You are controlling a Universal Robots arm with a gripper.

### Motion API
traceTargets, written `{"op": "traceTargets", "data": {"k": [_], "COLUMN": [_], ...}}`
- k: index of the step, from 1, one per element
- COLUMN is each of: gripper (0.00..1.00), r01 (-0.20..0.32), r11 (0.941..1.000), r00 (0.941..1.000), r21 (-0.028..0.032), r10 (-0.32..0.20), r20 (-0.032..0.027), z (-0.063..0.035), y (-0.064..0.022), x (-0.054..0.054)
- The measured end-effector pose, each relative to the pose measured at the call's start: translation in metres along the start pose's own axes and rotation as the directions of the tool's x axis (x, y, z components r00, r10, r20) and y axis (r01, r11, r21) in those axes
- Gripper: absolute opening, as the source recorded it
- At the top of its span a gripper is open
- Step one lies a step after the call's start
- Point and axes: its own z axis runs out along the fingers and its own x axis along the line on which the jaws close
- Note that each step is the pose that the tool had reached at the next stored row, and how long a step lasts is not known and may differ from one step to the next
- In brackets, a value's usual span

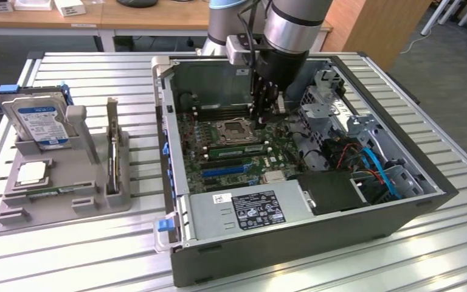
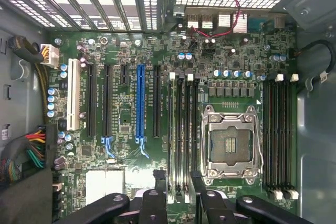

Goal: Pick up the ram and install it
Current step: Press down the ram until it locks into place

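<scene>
A long green ram [image 1: 235, 148] stands in the memory slots beside the empty CPU socket [image 1: 233, 129], inside the open computer case [image 1: 298, 225]. My gripper [image 1: 266, 112] hangs over the motherboard, close to the far end of those slots. In the wrist view its black fingers [image 2: 159, 179] stand apart on either side of the slot bank [image 2: 182, 129], with nothing gripped between them. Seen from above, I cannot make out the stick from the slots. My gripper [image 2: 177, 176] is open.
A grey holder [image 1: 22, 213] at the exterior view's left carries a blue-labelled hard drive [image 1: 39, 121], a silver processor chip [image 1: 32, 173], a thin green strip [image 1: 55, 193] and an upright card [image 1: 114, 149]. Case walls, a drive cage [image 1: 331, 103] and cables [image 1: 371, 167] stand clear of the gripper.
</scene>
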Motion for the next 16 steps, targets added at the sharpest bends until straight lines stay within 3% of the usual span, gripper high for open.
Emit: {"op": "traceTargets", "data": {"k": [7,9,11,16], "gripper": [0.3,0.17,0.11,0.11], "r01": [0.0,0.0,0.0,0.0], "r11": [1.0,1.0,1.0,1.0], "r00": [1.0,1.0,1.0,1.0], "r21": [0.0,0.0,0.0,0.0], "r10": [0.0,0.0,0.0,0.0], "r20": [0.0,0.0,0.0,0.0], "z": [0.0,0.0,0.0,0.0], "y": [0.0,0.0,0.0,0.0], "x": [0.0,0.0,0.0,0.0]}}
